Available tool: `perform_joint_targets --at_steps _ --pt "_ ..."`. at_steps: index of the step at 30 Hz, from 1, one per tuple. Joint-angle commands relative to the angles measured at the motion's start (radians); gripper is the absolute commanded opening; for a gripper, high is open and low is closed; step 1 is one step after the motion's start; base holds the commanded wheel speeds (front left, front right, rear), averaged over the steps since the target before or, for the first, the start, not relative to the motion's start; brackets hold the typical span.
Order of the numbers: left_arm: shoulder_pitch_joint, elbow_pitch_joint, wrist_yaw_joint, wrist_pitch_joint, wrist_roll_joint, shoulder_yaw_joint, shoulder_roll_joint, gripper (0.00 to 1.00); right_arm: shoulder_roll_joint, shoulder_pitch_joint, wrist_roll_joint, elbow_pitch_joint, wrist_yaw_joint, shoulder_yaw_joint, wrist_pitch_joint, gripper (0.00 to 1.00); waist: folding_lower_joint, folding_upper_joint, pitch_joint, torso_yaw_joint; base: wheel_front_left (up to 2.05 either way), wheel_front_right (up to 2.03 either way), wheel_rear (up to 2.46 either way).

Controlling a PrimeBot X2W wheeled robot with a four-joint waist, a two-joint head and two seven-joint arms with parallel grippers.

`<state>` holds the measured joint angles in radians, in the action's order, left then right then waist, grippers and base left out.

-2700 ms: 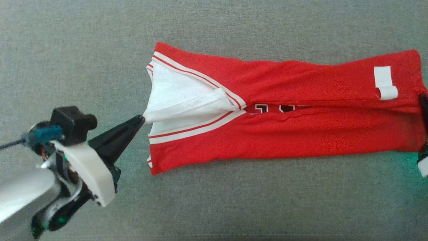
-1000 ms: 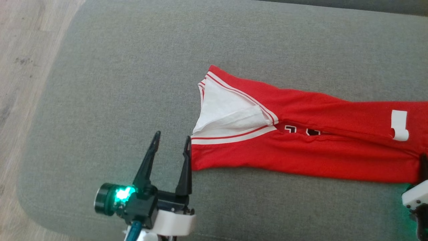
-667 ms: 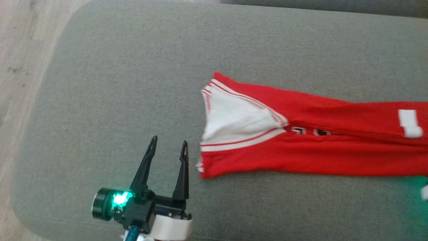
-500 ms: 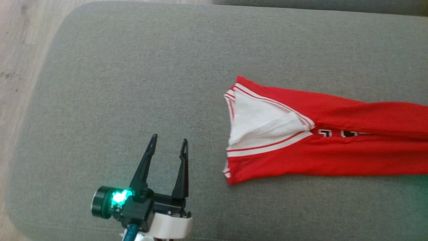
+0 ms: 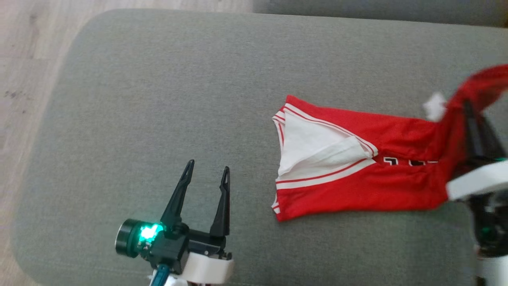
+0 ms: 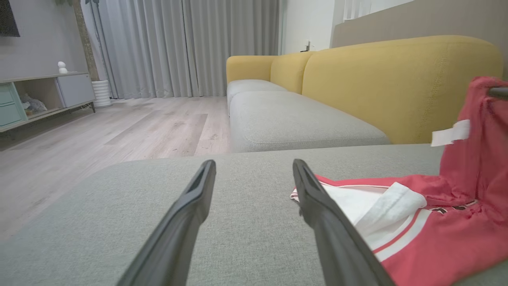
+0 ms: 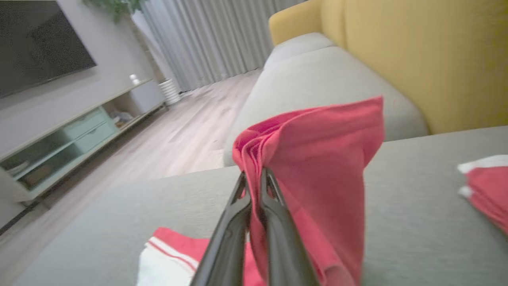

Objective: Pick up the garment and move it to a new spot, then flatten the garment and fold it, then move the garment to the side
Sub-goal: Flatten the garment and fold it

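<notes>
The white-trimmed red jersey [image 5: 349, 186] lies folded lengthwise on the grey sofa cushion [image 5: 158, 99], its right end lifted. Black-and-white numerals peek from the fold, too hidden to read; a white tag [image 5: 434, 106] sticks out near the raised end. Beyond: yellow sofa back [image 6: 397, 79], wood floor [image 6: 119, 127], grey curtains [image 6: 178, 47]. The right gripper [image 7: 254, 174] pinches the raised end; the left gripper [image 5: 207, 172], jaws apart and empty, sits near the jersey's left end.

Black left pincer [image 5: 208, 164]; green-lit wrist [image 5: 145, 233]
</notes>
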<state>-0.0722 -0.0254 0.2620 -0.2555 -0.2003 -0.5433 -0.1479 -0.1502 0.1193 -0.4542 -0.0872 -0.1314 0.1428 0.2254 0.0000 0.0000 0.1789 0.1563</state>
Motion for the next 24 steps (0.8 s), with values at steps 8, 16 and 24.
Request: perform_joint_targets --at_steps 8,16,24 --pt "-0.014 0.021 -0.017 -0.006 0.020 0.051 0.023 1.00 0.039 0.111 -0.005 -0.019 0.001 -0.220 0.020 0.00 0.0000 0.0000 -0.003 0.064 0.00 0.00 0.00" --pt "-0.010 0.015 -0.030 -0.006 0.029 0.065 0.037 1.00 0.055 0.094 0.019 0.062 0.001 -0.404 0.034 0.00 0.0000 0.0000 0.011 0.115 0.00 0.00 0.00" --pt "0.008 0.012 -0.034 -0.006 0.033 0.092 0.047 1.00 0.070 0.028 0.008 0.096 0.001 -0.495 0.042 1.00 0.0000 0.0000 0.002 0.111 0.00 0.00 0.00"
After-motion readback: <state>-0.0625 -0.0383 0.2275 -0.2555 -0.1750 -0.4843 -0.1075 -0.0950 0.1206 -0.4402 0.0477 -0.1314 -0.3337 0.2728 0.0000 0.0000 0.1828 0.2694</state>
